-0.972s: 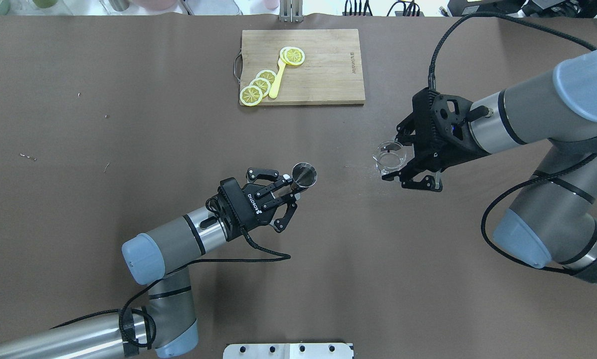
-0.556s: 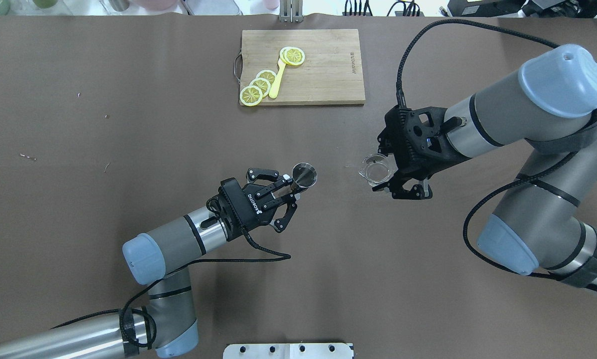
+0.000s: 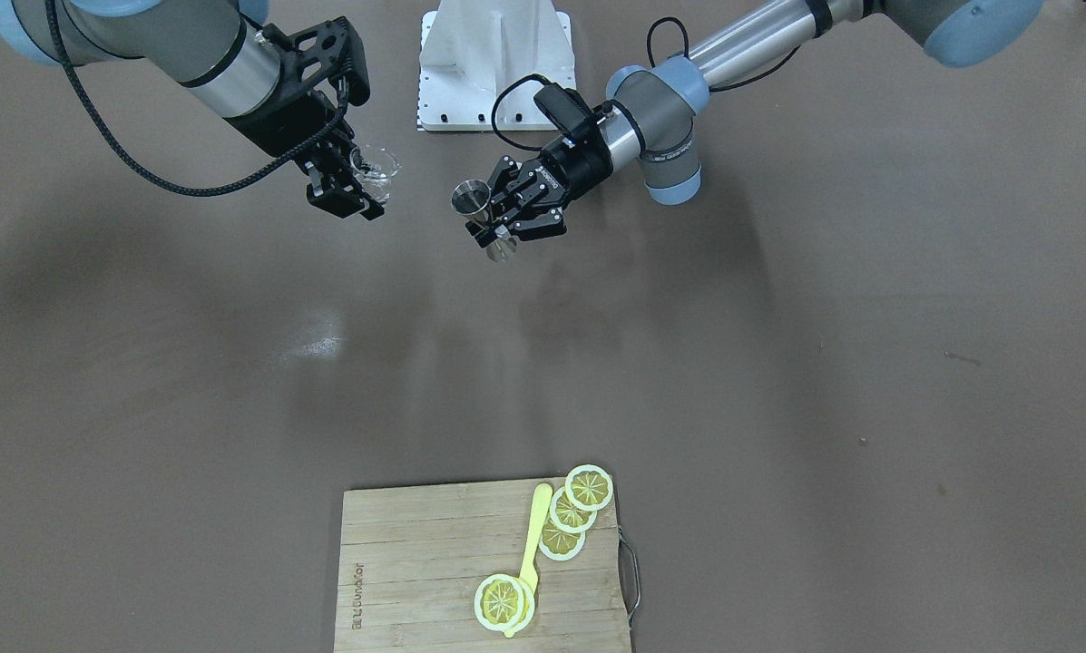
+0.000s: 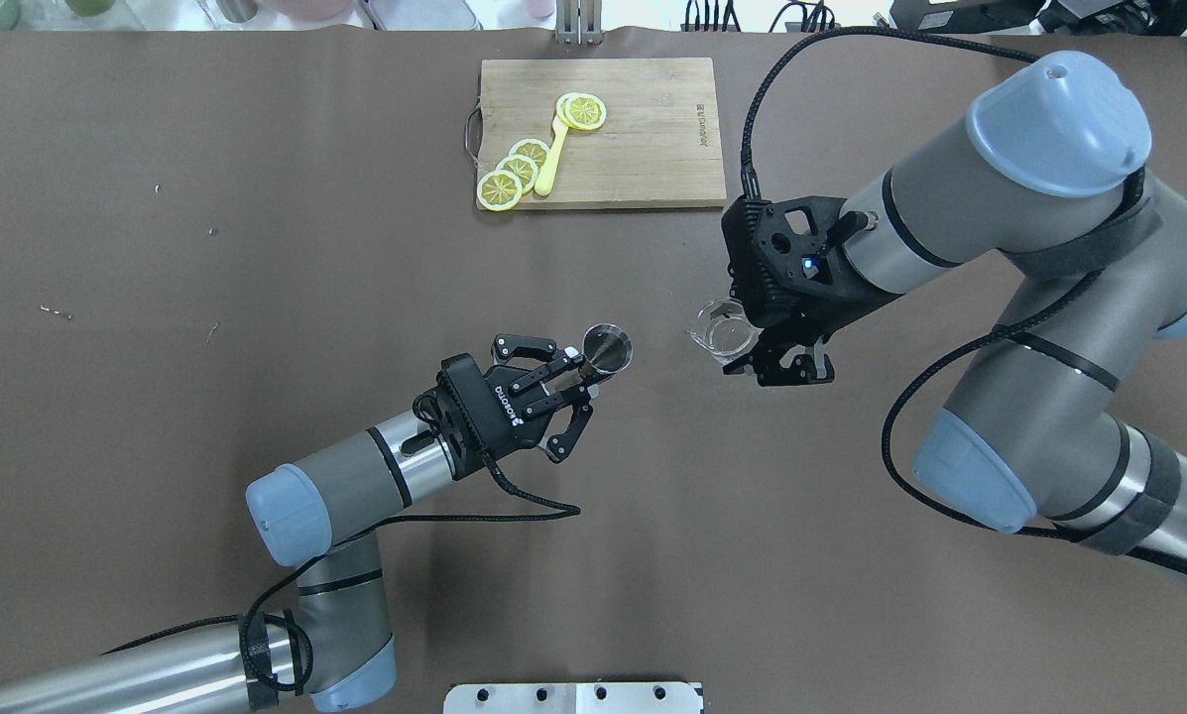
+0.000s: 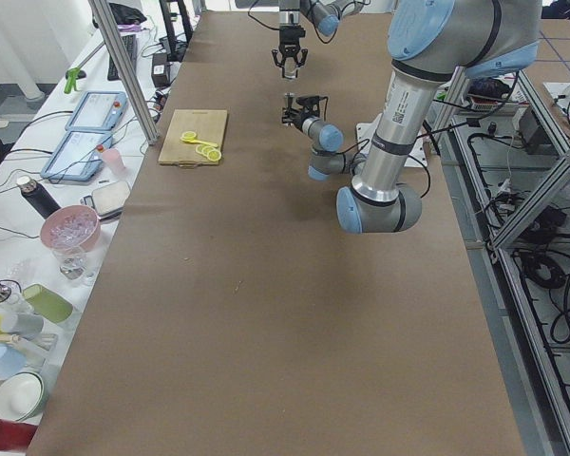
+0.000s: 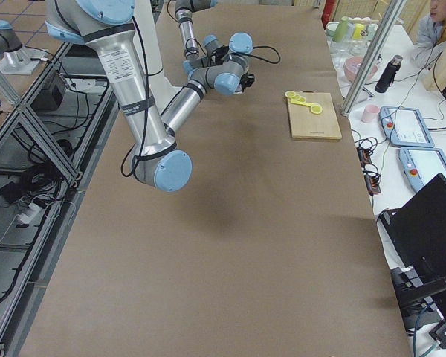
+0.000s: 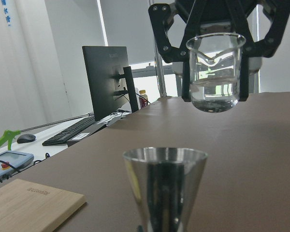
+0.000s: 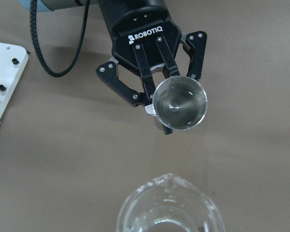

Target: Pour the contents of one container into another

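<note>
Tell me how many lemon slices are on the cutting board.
5, probably. Three lemon slices overlap in a row near the handle end of the cutting board. Two more sit stacked at the yellow utensil's tip, the lower one mostly hidden.

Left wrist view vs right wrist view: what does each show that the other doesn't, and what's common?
Left wrist only: side profile of the glass cup, upright in the right end effector, with clear liquid in its bottom. It also shows a monitor, a keyboard and a cutting board corner.
Right wrist only: straight down into the jigger bowl, the left end effector shut on it, and a white base plate at the edge.
Both: glass cup, jigger and brown table, with the glass cup apart from the jigger.
</note>
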Motion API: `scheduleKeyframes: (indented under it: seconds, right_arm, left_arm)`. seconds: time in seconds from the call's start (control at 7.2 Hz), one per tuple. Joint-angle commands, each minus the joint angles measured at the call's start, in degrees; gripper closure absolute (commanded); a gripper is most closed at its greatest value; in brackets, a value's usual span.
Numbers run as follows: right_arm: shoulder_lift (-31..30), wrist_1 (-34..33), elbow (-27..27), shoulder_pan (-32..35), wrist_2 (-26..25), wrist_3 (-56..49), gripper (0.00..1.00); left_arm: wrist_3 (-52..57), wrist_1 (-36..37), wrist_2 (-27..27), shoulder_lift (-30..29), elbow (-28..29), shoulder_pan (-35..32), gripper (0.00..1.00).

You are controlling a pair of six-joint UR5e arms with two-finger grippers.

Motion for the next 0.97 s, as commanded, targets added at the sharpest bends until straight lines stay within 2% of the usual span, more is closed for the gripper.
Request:
scheduleKeyframes:
  seconds: [0.0, 0.42, 0.83]
  right_arm:
    - [2.65, -4.43, -0.78, 0.0, -0.52, -0.03, 1.0]
    - [5.46, -10.32, -0.26, 0.0, -2.62, 0.14, 1.0]
    - [9.32, -19.27, 0.27, -0.44, -5.44, 0.14, 1.0]
  left_arm:
    - [0.0, 0.0, -0.09, -0.03, -0.04, 0.0, 1.0]
    - [-0.09, 0.0, -0.18, -0.38, -0.04, 0.0, 1.0]
    - [-0.09, -0.08, -0.18, -0.38, -0.04, 0.09, 1.0]
